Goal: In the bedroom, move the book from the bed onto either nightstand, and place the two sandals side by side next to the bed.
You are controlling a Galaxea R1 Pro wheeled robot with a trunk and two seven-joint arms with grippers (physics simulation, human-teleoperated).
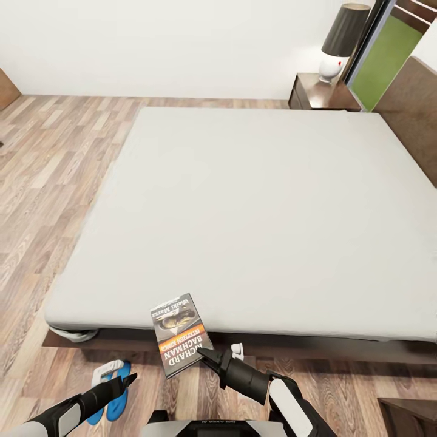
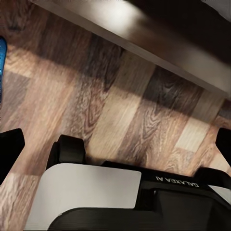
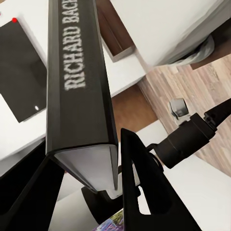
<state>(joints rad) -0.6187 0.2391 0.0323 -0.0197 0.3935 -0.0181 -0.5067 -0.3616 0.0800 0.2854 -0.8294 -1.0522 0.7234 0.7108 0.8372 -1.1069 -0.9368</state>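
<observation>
The book [image 1: 179,334], grey-black with an orange band and white lettering, hangs over the near edge of the bed [image 1: 255,206]. My right gripper [image 1: 203,354] is shut on its lower corner. In the right wrist view the book's spine [image 3: 79,86] is clamped between the two dark fingers [image 3: 139,183]. The blue sandals [image 1: 115,394] lie on the floor at the bed's near left corner, partly hidden behind my left gripper [image 1: 130,380]. That gripper is open and holds nothing. A sliver of blue sandal [image 2: 2,62] shows in the left wrist view. The nightstand [image 1: 318,94] stands at the far right by the headboard.
A lamp [image 1: 340,42] with a dark shade and white base takes up only a small part of the nightstand's top. The dark headboard [image 1: 419,115] runs along the right. Wood-plank floor [image 1: 42,182] stretches left of the bed. A dark piece of furniture [image 1: 406,416] sits at the near right.
</observation>
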